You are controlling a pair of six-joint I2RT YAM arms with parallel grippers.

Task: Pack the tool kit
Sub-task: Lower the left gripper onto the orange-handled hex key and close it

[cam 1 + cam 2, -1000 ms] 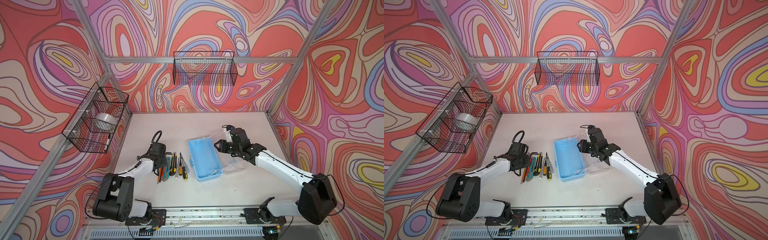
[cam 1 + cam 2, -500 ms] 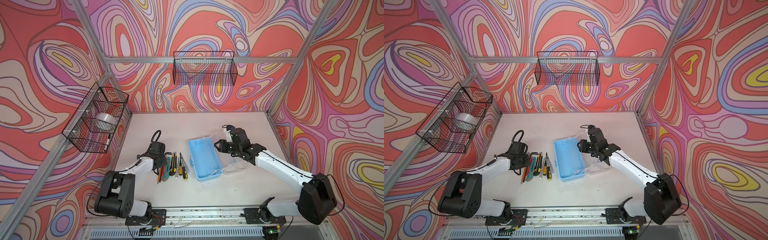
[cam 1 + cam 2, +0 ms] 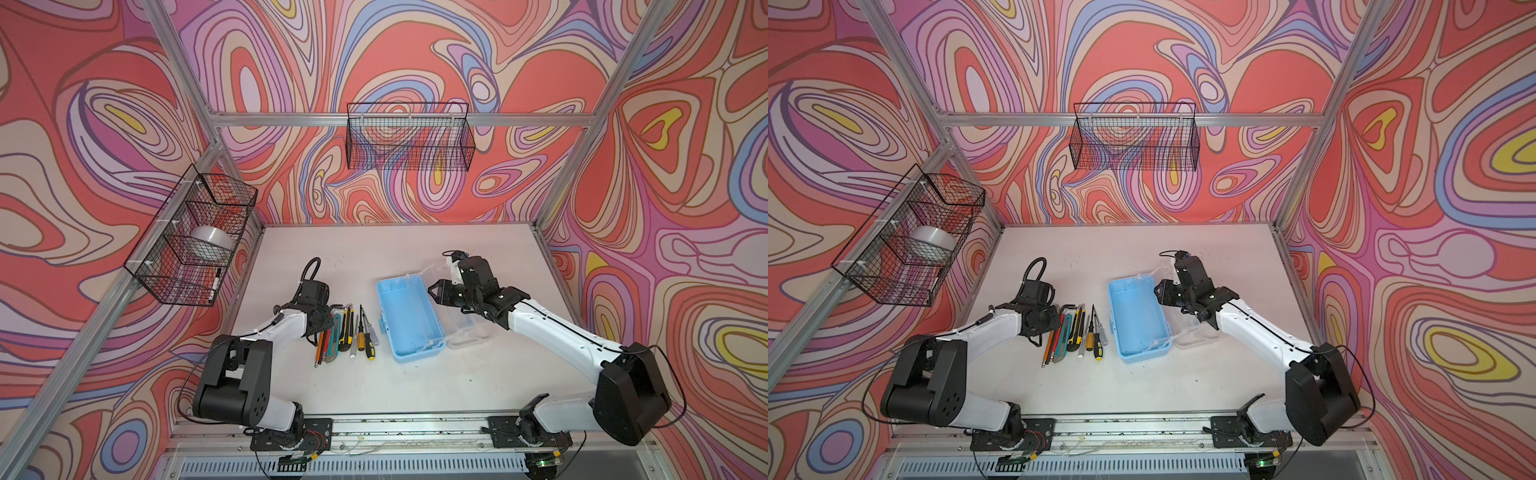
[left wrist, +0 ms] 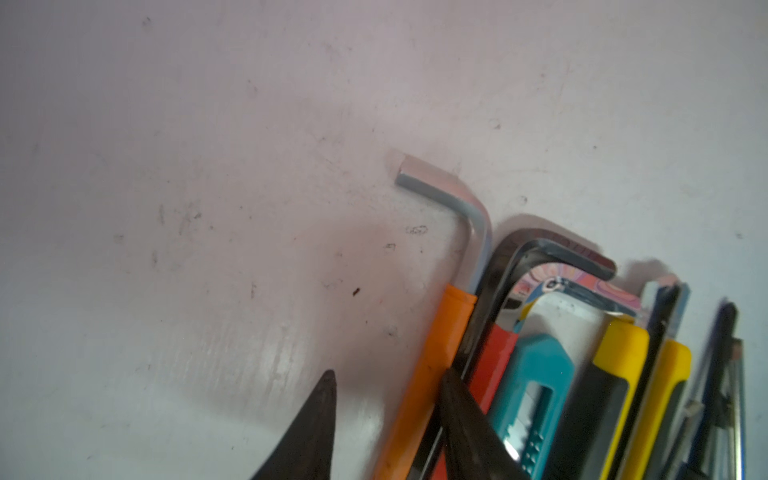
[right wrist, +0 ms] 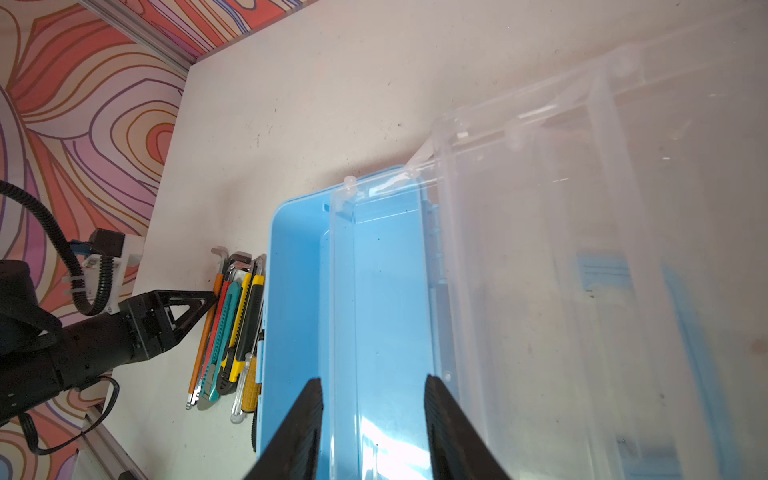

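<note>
The light-blue case (image 3: 409,320) (image 3: 1136,320) lies open mid-table, its clear lid (image 3: 469,332) (image 5: 582,291) folded out to the right. My right gripper (image 3: 434,291) (image 5: 372,380) hangs over the case's right rim. Its two fingers stand a little apart. Left of the case lies a row of tools (image 3: 349,332): hex keys (image 4: 440,195), utility knives (image 4: 536,374) and screwdrivers (image 3: 368,336). My left gripper (image 3: 328,324) (image 4: 388,374) is open at the row's left edge. It straddles the orange hex key, with one finger on bare table.
A black wire basket (image 3: 195,237) on the left wall holds a tape roll (image 3: 210,239) and a marker. Another wire basket (image 3: 409,137) hangs on the back wall. Aluminium frame posts stand at the table's back corners.
The left arm has shifted slightly at the tool row. The right arm and the case have not visibly moved.
</note>
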